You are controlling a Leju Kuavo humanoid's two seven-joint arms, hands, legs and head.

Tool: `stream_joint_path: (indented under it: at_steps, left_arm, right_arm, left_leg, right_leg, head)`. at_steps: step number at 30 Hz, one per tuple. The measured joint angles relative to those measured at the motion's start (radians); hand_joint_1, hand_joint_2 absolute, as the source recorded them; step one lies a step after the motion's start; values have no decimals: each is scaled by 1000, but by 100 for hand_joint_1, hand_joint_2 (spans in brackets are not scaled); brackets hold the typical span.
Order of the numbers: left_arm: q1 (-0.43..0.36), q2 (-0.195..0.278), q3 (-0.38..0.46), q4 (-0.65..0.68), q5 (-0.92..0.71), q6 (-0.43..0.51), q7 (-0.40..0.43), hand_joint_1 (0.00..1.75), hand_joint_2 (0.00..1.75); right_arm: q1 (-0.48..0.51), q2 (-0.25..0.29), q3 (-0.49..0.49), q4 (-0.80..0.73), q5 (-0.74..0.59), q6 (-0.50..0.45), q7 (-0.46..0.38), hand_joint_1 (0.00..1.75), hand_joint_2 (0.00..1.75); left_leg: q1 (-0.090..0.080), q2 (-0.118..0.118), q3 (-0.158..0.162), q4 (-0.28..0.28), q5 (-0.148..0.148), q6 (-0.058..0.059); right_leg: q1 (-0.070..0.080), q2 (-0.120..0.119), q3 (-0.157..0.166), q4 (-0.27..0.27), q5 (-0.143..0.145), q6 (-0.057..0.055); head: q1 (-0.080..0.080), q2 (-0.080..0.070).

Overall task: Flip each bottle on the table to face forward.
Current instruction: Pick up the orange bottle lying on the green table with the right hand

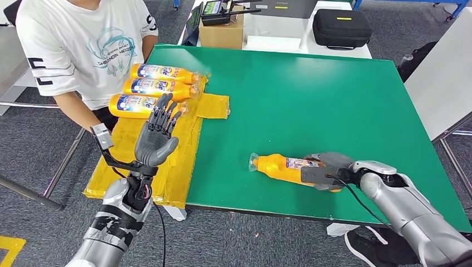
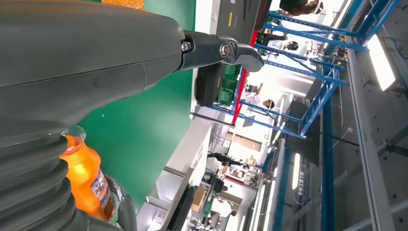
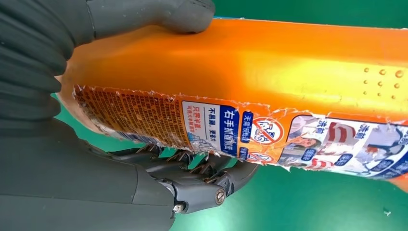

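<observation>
Right hand [image 1: 329,167] grips the base end of the orange bottle [image 1: 278,166], thumb on one side, fingers [image 3: 202,173] tucked under the other. The bottle lies on the green table [image 1: 311,94], its cap pointing away from the right hand toward the robot's left. This grip likely serves to roll it label-forward. Left hand [image 1: 157,133] is raised, fingers spread and empty, just short of three bottles [image 1: 153,89] lined up on a yellow mat [image 1: 172,161], likely already faced. A person [image 1: 83,44] stands beyond them.
</observation>
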Motion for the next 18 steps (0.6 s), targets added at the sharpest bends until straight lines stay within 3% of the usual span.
stream_joint_path:
  at_steps: [11, 14, 16, 18]
  left_arm:
    - [-3, 2, 0, 9, -7, 22, -13, 0, 175]
    - [15, 6, 5, -10, -33, 66, -12, 0, 175]
    - [40, 8, 14, -38, -60, 103, -5, 0, 175]
    - [61, 9, 23, -62, -89, 150, 10, 0, 175]
  right_arm:
    - [-25, -7, 83, 9, -29, -99, 35, 175, 175]
    - [27, 13, 46, -9, -21, -311, 142, 175, 175]
    - [99, 43, -22, -54, 13, -472, 213, 175, 175]
    - [193, 91, -123, -136, 53, -599, 229, 175, 175]
  left_leg:
    - [0, 0, 0, 0, 0, 0]
    - [0, -1, 0, 0, 0, 0]
    - [1, -1, 0, 0, 0, 0]
    - [2, 0, -1, 0, -1, -1]
  right_leg:
    - [0, 0, 1, 0, 0, 0]
    - [0, 0, 1, 0, 0, 0]
    - [1, 0, 1, 0, 0, 0]
    - [2, 0, 0, 0, 0, 0]
  head:
    - [0, 0]
    - [0, 0]
    - [0, 0]
    - [0, 0]
